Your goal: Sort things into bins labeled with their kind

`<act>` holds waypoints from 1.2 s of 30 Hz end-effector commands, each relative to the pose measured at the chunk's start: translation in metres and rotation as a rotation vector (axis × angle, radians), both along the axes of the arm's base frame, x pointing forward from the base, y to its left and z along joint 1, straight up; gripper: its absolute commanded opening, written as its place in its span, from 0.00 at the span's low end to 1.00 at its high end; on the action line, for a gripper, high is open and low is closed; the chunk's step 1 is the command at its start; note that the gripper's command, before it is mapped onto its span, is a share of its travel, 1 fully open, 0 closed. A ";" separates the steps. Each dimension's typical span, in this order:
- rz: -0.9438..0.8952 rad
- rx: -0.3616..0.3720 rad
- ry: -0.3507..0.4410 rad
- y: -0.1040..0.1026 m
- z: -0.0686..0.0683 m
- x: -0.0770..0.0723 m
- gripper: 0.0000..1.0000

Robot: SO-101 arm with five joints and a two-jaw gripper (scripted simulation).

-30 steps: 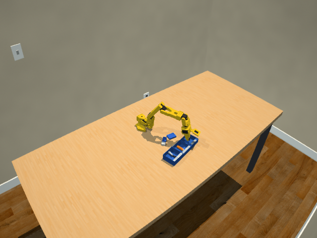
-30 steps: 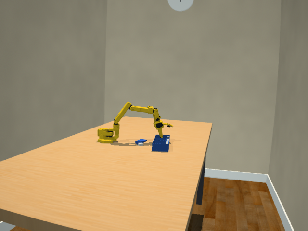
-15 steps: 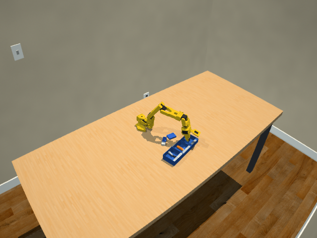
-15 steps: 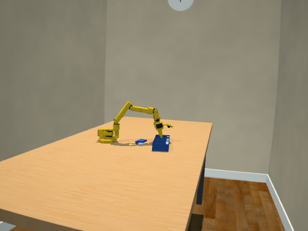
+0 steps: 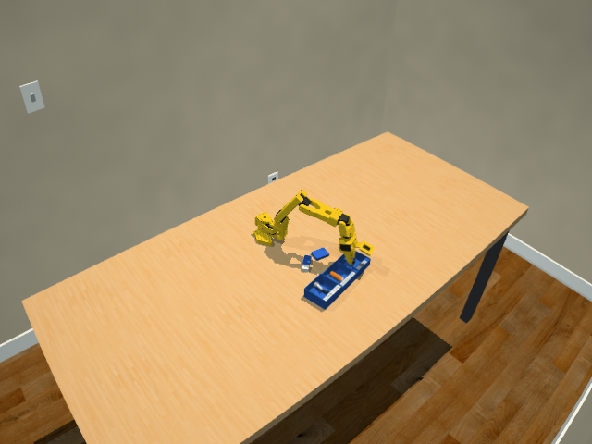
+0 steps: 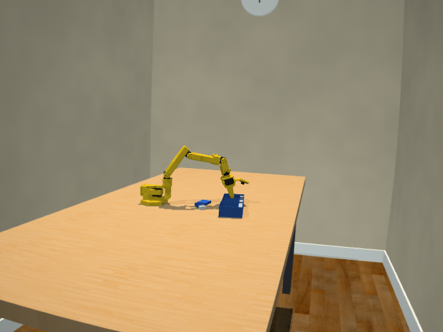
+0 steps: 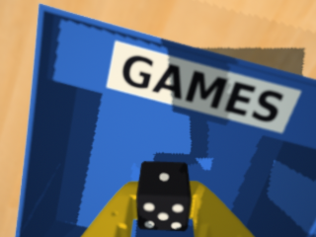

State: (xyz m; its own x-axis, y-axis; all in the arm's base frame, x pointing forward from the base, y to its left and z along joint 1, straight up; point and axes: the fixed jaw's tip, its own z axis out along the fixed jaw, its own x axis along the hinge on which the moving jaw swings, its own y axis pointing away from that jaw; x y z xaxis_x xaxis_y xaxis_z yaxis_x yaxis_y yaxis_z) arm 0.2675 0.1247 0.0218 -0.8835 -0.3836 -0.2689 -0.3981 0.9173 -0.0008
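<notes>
Risk at this moment is mostly about the release. The gripper point(image 7: 163, 217) is closed on a black die point(image 7: 163, 195), its yellow jaws pressing the die from both sides, and it hangs over the compartment marked GAMES point(image 7: 202, 92) of the blue bin point(image 5: 316, 297). In the top view the gripper point(image 5: 350, 260) is at the far right end of the bin, low over its rim, perhaps already a little inside.

From the wrist view the die seems to be above the blue floor of that compartment, so I judge that the label fits and the next move is only to open. Still, some things could go wrong:

- If the jaws open while the die is close to a wall, the die may strike the rim, bounce and roll out on the table point(image 5: 143, 310).
- If the arm goes lower, a jaw could press on the bin wall and push or tip the bin, which must stand still at the end.
- A die rolls easily, so it may need a moment to settle.

Two other compartments already hold things: an orange thing point(image 5: 335, 276) in the middle one and a grey thing point(image 5: 319, 286) in the near one. A blue flat block point(image 5: 319, 253) and a small blue-and-white thing point(image 5: 305, 263) lie on the table to the left of the bin; what they are I cannot tell.
</notes>
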 end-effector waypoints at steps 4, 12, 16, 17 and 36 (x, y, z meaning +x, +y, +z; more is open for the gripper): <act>0.001 0.030 -0.058 0.006 0.013 0.005 0.00; 0.001 0.030 -0.058 0.006 0.013 0.005 0.01; 0.001 0.030 -0.058 0.006 0.013 0.005 0.05; 0.001 0.030 -0.058 0.006 0.013 0.005 0.05; 0.001 0.030 -0.058 0.006 0.013 0.005 0.17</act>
